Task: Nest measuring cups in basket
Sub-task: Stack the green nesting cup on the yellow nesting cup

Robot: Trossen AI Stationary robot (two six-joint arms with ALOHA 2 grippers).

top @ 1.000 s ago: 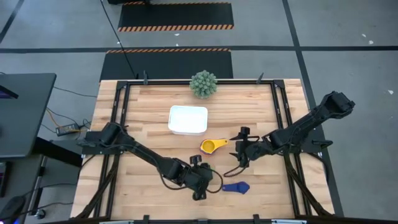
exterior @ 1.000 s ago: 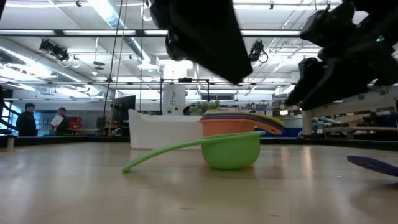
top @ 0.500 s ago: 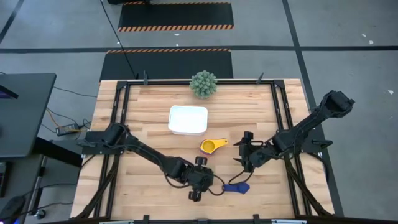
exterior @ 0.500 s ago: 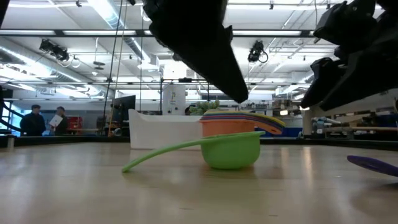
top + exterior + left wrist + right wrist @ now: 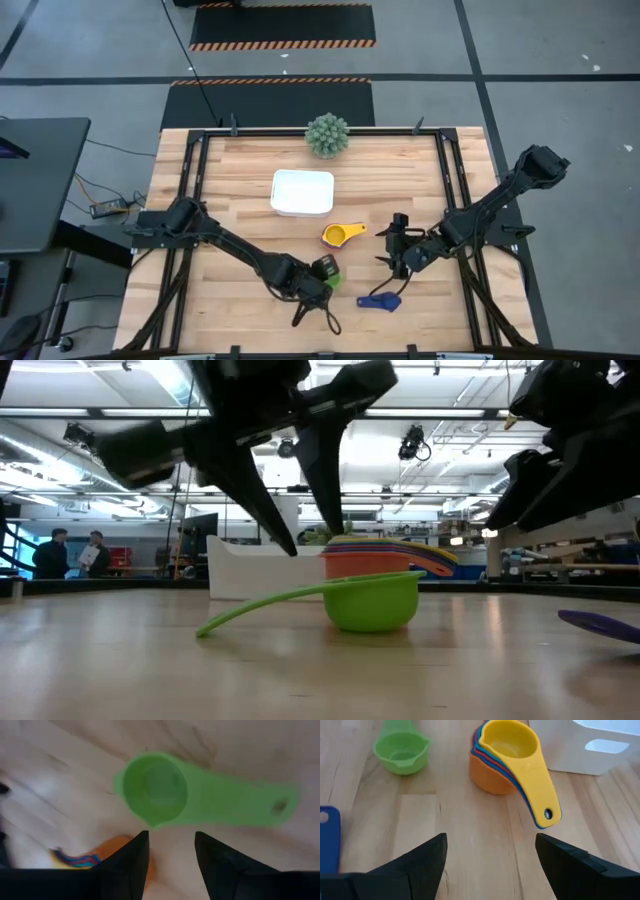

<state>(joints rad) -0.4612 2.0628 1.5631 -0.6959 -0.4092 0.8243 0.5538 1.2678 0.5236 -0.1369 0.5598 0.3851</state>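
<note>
The small green plastic measuring cup (image 5: 372,601) lay flat on the wooden counter (image 5: 230,180), handle sideways (half hidden from above) under the open left end effector (image 5: 170,855); the right end effector (image 5: 490,855) was open too.

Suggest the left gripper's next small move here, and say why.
Probably lower the left gripper onto the green cup and close: its fingers stand open and empty just above that cup, which lies loose on the table, apart from the nested stack beside the basket. The right gripper waits open nearby.
</note>
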